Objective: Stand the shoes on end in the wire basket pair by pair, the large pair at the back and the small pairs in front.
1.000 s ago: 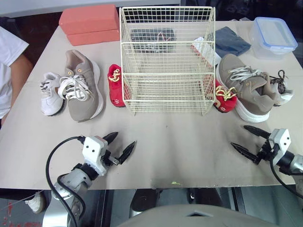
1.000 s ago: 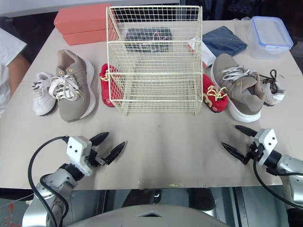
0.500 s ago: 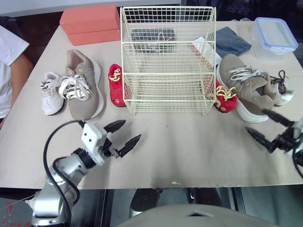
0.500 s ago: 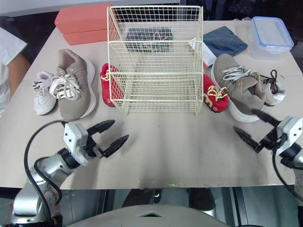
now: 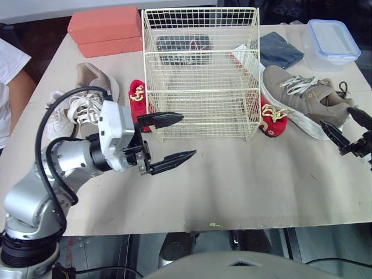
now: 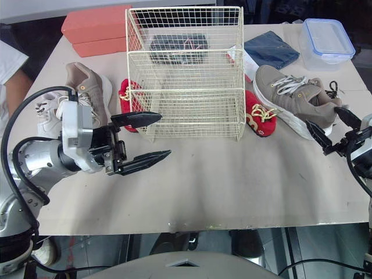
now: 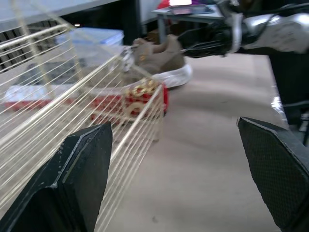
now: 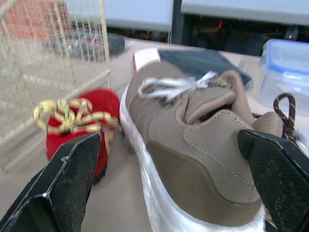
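Note:
The empty wire basket (image 5: 200, 70) stands mid-table. To its left lie a large taupe sneaker (image 5: 93, 78), a small white shoe (image 5: 55, 113) and a small red shoe (image 5: 137, 96). On its right are a red shoe (image 5: 273, 116), the other taupe sneaker (image 5: 302, 102) and a white shoe (image 5: 343, 93) behind it. My left gripper (image 5: 187, 135) hovers open and empty before the basket's front left corner. Open as well, my right gripper (image 5: 339, 121) sits at the heel of the right sneaker (image 8: 193, 145), touching it.
Two coral boxes (image 5: 107, 29) sit at the back left. Behind the basket lies a dark flat item (image 5: 177, 42). A folded blue cloth (image 5: 281, 49) and a lidded clear container (image 5: 328, 38) are at the back right. A person's arm (image 5: 11, 87) rests at the left edge.
My left gripper rose and swung forward to the basket's front left corner. The right gripper moved forward from the table's front up to the right sneaker's heel.

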You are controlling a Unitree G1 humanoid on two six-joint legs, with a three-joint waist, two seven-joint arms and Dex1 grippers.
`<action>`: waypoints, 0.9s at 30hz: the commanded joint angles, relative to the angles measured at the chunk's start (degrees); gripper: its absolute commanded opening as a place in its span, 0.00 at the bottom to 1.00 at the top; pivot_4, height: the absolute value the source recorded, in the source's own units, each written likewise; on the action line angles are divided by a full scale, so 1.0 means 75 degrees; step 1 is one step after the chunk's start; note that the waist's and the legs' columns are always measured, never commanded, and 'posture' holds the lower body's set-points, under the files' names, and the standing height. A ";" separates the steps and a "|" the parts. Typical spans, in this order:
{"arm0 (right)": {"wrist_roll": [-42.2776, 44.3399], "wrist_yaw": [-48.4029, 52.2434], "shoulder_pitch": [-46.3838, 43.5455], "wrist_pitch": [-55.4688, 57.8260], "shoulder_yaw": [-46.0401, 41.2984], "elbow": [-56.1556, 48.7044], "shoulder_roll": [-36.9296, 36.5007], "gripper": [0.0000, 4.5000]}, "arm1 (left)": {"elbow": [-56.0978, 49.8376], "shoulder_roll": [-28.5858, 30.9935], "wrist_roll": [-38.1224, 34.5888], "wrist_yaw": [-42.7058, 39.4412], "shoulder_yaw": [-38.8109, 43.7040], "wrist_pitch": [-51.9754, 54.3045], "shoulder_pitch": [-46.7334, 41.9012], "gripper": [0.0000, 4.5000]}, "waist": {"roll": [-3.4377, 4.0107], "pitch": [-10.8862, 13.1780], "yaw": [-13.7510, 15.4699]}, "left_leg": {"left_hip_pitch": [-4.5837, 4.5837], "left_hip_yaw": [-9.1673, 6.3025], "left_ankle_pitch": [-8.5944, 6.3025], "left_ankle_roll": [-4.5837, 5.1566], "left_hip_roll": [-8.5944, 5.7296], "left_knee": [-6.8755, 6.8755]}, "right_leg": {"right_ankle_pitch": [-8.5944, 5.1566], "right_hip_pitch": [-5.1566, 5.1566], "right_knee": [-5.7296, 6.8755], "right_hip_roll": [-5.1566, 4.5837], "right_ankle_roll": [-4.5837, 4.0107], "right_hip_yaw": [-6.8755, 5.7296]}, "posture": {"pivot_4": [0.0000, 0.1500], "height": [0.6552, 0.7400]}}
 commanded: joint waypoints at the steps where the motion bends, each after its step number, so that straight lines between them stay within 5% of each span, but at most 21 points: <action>1: 0.0234 0.0114 -0.0004 0.0023 -0.0533 -0.0044 -0.0197 1.00 | -0.0244 0.0172 -0.0432 0.0066 0.0372 0.0194 -0.0136 1.00 | 0.0001 0.0000 0.0026 | -0.0001 -0.0001 0.0000 0.0000 0.0000 0.0000 | 0.0000 0.0000 0.0000 0.0000 0.0000 0.0001 | 1.00 1.00; 23: -0.0480 0.1856 -0.1324 0.0345 0.0445 0.2682 -0.1161 1.00 | -0.0398 0.0708 -0.1626 0.0103 0.0393 0.1151 -0.0964 1.00 | 0.0003 0.0006 0.0021 | -0.0007 0.0008 0.0002 -0.0002 0.0013 0.0003 | -0.0001 -0.0007 0.0000 0.0032 -0.0001 0.0009 | 1.00 1.00; 27: -0.0541 0.2112 -0.1570 0.0249 0.0483 0.2831 -0.1159 0.72 | -0.0428 0.0756 -0.1698 0.0159 0.0429 0.1186 -0.0920 1.00 | 0.0003 0.0006 0.0004 | -0.0011 0.0018 0.0003 -0.0003 0.0014 0.0003 | -0.0001 -0.0015 -0.0002 0.0032 -0.0001 0.0009 | 1.00 1.00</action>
